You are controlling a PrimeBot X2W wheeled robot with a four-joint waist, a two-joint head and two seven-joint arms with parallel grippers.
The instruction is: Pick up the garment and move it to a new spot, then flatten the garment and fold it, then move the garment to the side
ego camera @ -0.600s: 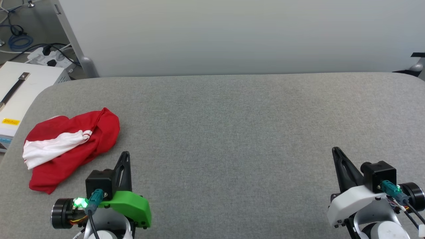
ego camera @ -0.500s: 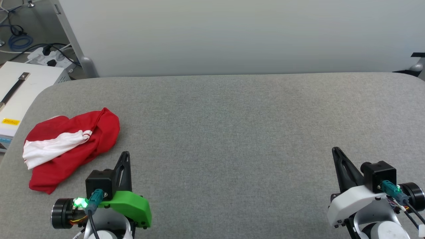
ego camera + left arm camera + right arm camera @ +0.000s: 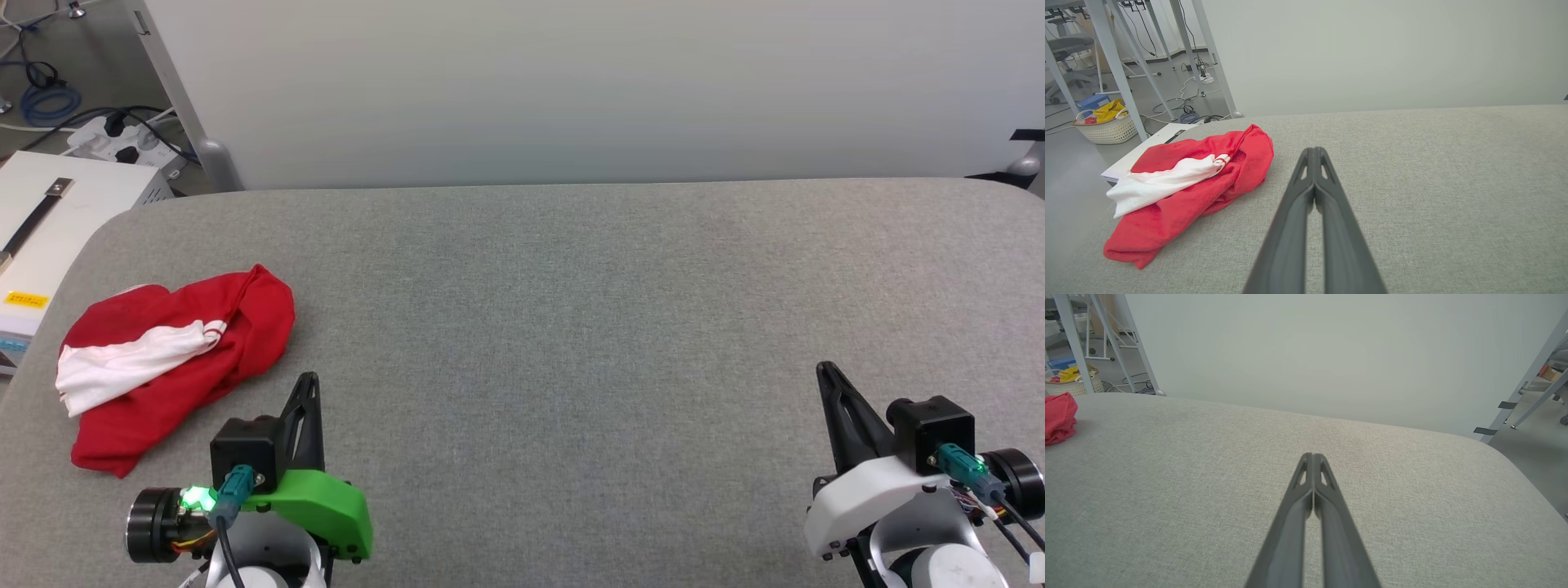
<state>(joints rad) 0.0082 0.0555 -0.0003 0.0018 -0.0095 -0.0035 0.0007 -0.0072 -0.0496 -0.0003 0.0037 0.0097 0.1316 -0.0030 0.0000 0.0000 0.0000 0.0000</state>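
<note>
The garment (image 3: 171, 359) lies crumpled in a heap near the left end of the grey padded table (image 3: 571, 310), red cloth with a white sleeve bunched across it. In the left wrist view the garment (image 3: 1188, 188) sits ahead and to the left of my fingers. My left gripper (image 3: 309, 382) hovers just right of the heap near the front edge, shut and empty, apart from the cloth. My right gripper (image 3: 823, 369) rests far right near the front edge, also shut with nothing in it. A corner of the garment (image 3: 1059, 418) shows at the far left of the right wrist view.
A white box (image 3: 49, 220) stands off the table's left end, with cables and a power strip (image 3: 114, 139) on the floor behind it. A pale wall panel (image 3: 571, 90) runs along the far edge. A basket (image 3: 1106, 124) sits on the floor.
</note>
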